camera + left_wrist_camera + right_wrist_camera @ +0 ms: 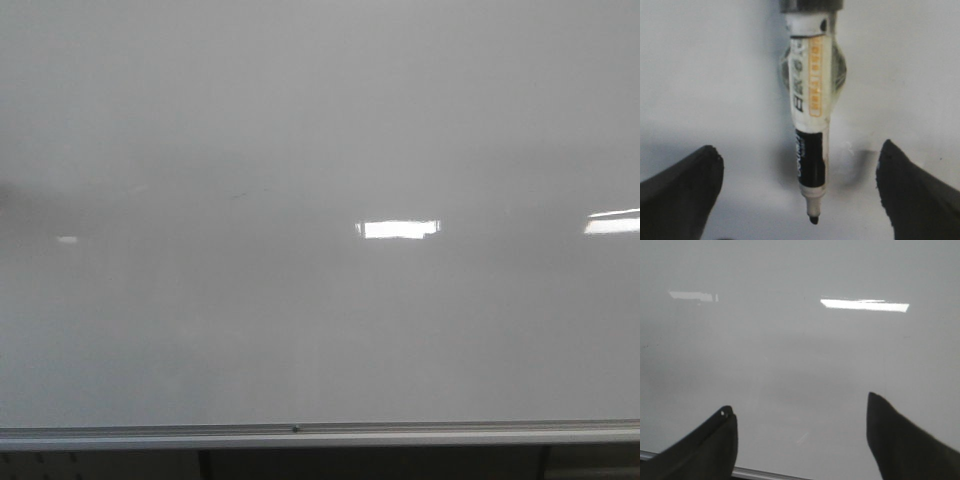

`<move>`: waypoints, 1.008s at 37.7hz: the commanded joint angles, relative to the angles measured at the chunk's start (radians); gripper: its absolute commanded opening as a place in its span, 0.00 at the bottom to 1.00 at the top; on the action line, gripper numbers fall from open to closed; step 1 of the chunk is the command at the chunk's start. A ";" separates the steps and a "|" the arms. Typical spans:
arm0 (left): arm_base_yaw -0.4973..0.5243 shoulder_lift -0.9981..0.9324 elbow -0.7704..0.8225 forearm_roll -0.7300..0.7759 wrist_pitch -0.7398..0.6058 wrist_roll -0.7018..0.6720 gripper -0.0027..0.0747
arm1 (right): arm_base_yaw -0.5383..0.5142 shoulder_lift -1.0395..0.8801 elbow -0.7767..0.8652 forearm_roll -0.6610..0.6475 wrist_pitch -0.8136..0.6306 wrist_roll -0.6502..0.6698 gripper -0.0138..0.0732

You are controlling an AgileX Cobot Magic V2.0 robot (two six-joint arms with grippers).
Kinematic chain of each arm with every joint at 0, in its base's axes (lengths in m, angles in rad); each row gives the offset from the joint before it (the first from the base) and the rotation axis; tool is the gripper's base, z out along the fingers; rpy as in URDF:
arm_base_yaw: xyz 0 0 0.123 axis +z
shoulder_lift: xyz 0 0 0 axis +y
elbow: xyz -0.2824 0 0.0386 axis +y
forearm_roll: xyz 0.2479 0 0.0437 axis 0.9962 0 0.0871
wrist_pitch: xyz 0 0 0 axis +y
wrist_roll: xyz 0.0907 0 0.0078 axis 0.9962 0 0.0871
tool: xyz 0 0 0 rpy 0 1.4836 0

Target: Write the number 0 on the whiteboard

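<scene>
Front view: the large glossy white-grey whiteboard [320, 150] fills the frame, its silver metal bottom rail [320, 433] along the lower edge and bright light reflections at centre right. No drawn 0 shows, only a faint mark left of centre; neither arm appears.

Left wrist view: a white-and-black marker pen with an orange label [810, 120] runs down the middle of the frame, tip uncapped. The left gripper [800, 195] has its fingers spread wide at the lower corners, touching nothing; the pen rests on the white surface between them.

Right wrist view: the right gripper [800, 440] is likewise wide open and empty over the board.

The stroke seems unstarted; I would press lightly and close the loop in one steady pass.
</scene>
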 commanded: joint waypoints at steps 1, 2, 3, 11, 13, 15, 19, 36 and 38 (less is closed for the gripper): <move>-0.006 -0.028 -0.030 -0.013 -0.082 -0.006 0.63 | 0.001 0.017 -0.039 0.010 -0.079 -0.002 0.80; -0.008 -0.028 -0.030 -0.013 -0.082 -0.006 0.59 | 0.001 0.017 -0.039 0.010 -0.079 -0.002 0.80; -0.010 -0.028 -0.030 -0.013 -0.082 -0.006 0.55 | 0.001 0.017 -0.039 0.010 -0.079 -0.002 0.80; -0.012 -0.028 -0.030 -0.013 -0.088 -0.006 0.20 | 0.001 0.017 -0.039 0.010 -0.079 -0.002 0.80; -0.012 -0.028 -0.030 -0.013 -0.088 -0.006 0.11 | 0.001 0.017 -0.039 0.010 -0.079 -0.002 0.80; -0.012 -0.028 -0.030 -0.013 -0.085 -0.006 0.04 | 0.001 0.017 -0.039 0.010 -0.079 -0.002 0.80; -0.020 -0.041 -0.030 -0.013 -0.041 -0.006 0.01 | 0.001 0.017 -0.039 0.010 -0.079 -0.002 0.80; -0.363 -0.230 -0.118 -0.017 0.541 0.032 0.01 | 0.001 0.131 -0.125 0.028 0.088 -0.002 0.80; -0.421 -0.238 -0.141 -0.043 0.622 0.103 0.01 | 0.001 0.171 -0.153 0.036 0.123 -0.002 0.80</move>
